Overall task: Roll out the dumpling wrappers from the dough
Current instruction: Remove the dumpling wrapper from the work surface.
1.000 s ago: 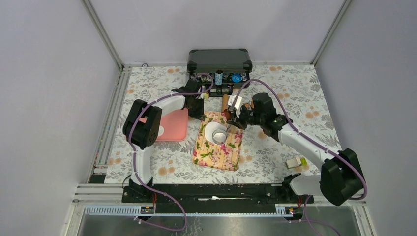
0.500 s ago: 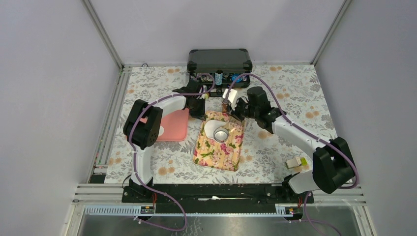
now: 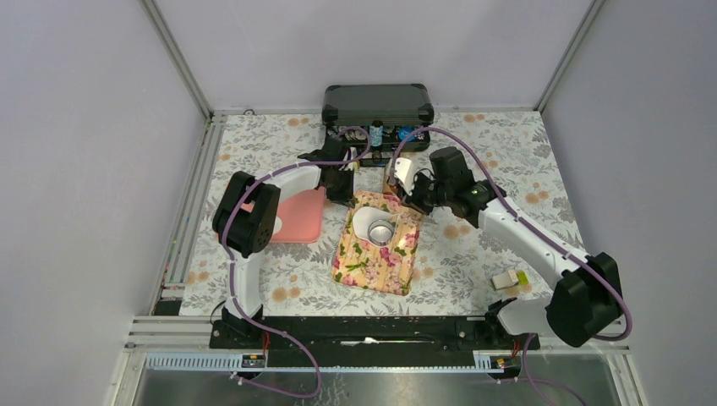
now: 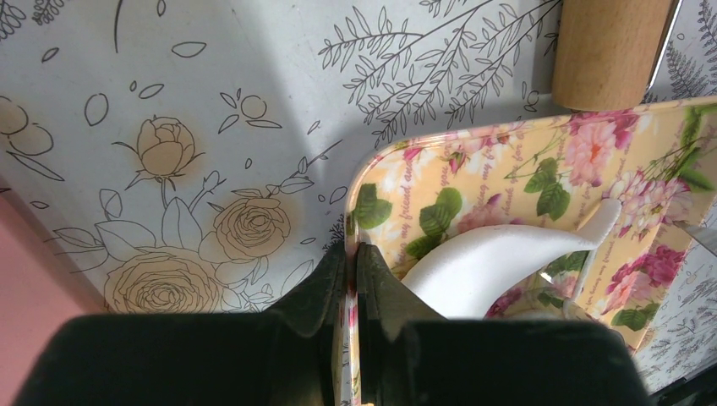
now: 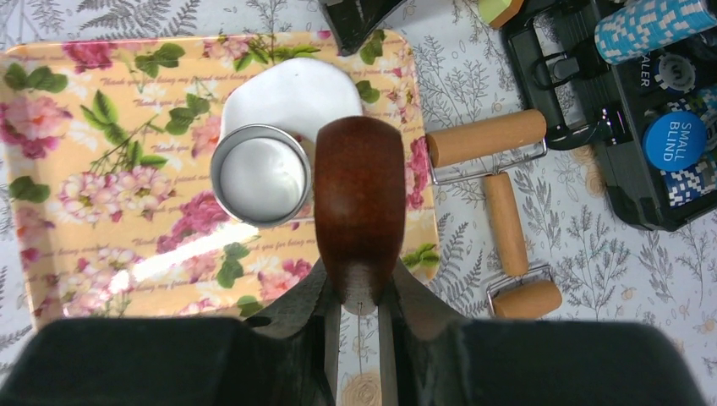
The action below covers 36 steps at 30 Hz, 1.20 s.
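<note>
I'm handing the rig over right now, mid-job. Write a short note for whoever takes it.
Left gripper: shut on the corner rim of the floral tray.
Right gripper: shut on a dark wooden tool, held above the tray.
Dough: one flattened white sheet on the tray, with a silver tin standing at its edge.
A light wooden roller lies on the table beside the tray.
Done: the sheet looks rolled flat.
Left: no separate round wrappers are visible; it probably needs more rolling or cutting.

left tool [image 4: 351,252] pinches the floral tray [image 4: 478,166] rim.
</note>
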{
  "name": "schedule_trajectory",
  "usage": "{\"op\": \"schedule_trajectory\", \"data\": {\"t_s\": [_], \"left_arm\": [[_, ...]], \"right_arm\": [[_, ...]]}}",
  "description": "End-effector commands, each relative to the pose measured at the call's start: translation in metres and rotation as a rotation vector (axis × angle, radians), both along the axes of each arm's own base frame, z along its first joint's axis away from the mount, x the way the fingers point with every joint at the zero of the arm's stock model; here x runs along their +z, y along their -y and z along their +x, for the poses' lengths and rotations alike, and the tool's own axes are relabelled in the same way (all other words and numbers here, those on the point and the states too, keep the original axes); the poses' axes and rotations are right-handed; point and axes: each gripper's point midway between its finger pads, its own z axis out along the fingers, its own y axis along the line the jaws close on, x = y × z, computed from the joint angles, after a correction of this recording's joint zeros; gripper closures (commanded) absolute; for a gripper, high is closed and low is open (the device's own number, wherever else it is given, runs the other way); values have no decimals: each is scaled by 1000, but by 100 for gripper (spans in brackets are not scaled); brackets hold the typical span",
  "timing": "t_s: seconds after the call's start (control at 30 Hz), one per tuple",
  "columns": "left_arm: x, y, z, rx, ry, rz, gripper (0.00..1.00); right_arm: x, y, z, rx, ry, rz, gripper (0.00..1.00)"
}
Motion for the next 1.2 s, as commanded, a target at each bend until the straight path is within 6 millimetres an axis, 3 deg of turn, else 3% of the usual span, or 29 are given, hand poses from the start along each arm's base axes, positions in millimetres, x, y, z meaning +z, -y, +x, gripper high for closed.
{"op": "schedule_trajectory", "data": {"t_s": [0.0, 0.17, 0.33, 0.5, 1.03, 1.17], "left_arm": [[-19, -14, -16, -10, -37, 90, 100], [-19, -12, -17, -15, -44, 78, 100], [-18, -11, -17, -19, -44, 74, 100], [-19, -10, -17, -19, -47, 70, 100], [-18, -14, -15, 0, -35, 87, 100], [-16, -16, -15, 3, -29, 91, 100]], "right_arm": [[45, -9, -11, 26, 38, 104, 100], [59, -32, -10, 33, -7, 246, 100], [41, -43, 3, 23, -32, 253, 100], [24, -49, 3, 35, -76, 242, 100], [-28, -2, -40, 35, -204, -9, 100], [-28, 7, -45, 40, -205, -56, 100]]}}
